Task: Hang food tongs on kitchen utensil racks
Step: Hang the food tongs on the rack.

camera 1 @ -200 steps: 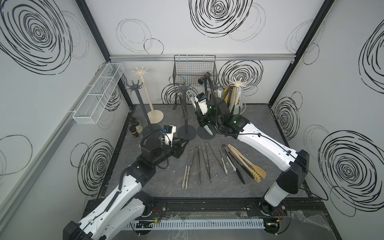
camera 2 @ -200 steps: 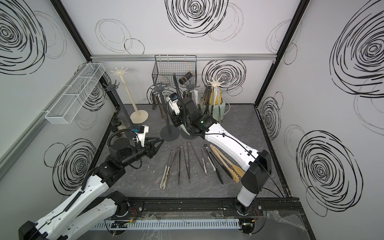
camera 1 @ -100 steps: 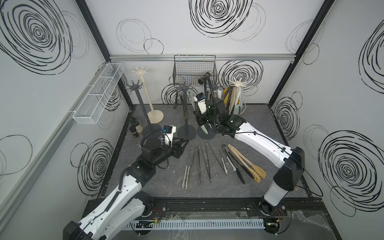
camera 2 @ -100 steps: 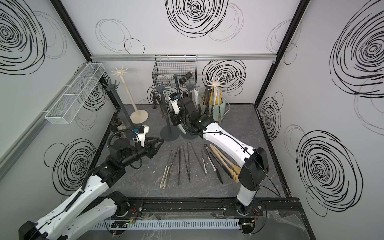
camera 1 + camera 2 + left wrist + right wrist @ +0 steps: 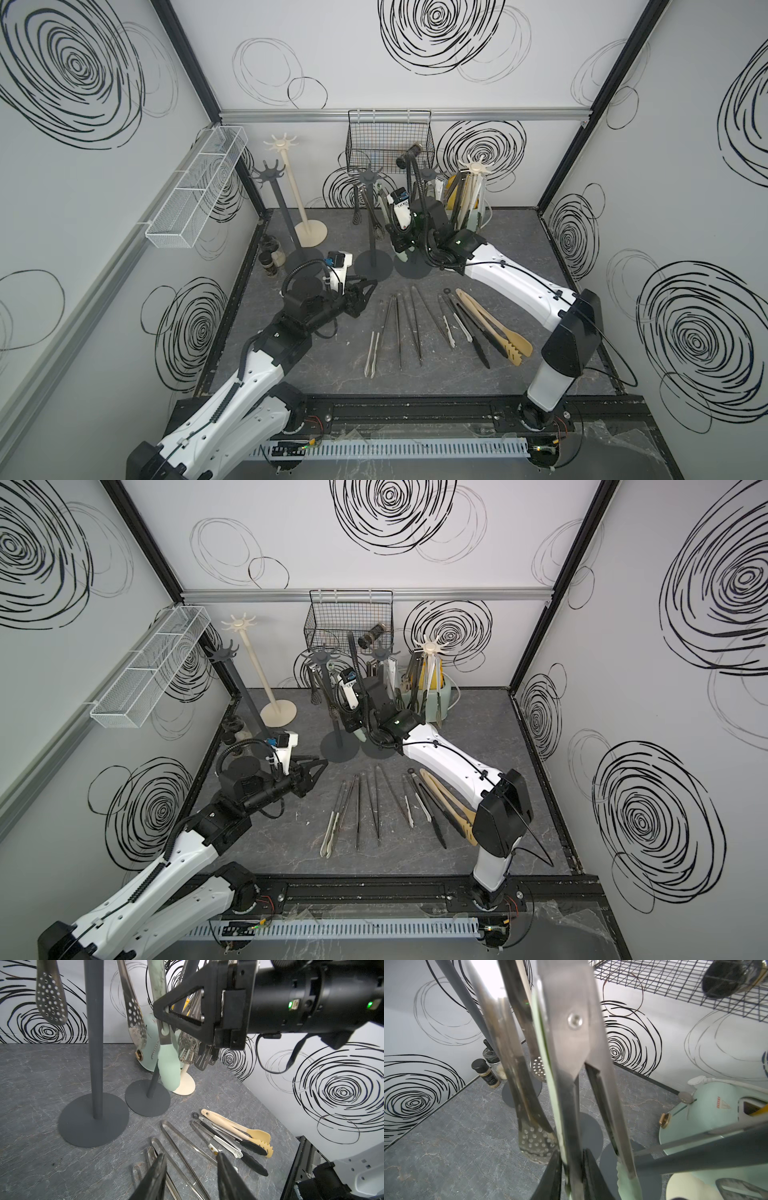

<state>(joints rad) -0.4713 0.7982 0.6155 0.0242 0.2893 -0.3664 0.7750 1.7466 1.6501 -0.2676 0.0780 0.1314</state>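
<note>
Your R gripper (image 5: 571,1153) is on the green tongs (image 5: 168,1068). They hang beside the pole of a dark rack (image 5: 154,1082), long axis upright, green heads down near the round bases. One steel arm of the pair runs straight up btw the jaws. The jaws stand narrow round it, but you can't tell from these views whether they pinch it or only flank it. Top loop and hook aren't visible either, so don't assume it's seated.

Next move, I'd judge: let go and back out sideways, square to that upright axis, w/o knocking the perforated steel tongs (image 5: 535,1142) hanging just beside.

R arm reaches from its base out over the row of tongs on the table (image 5: 399,328), forearm climbing toward the racks, wrist approx level.

L gripper (image 5: 192,1157) hovers well up by the L end of that row, jaws moderately apart and empty. L arm is nearer those, and well apart from the green pair.
</note>
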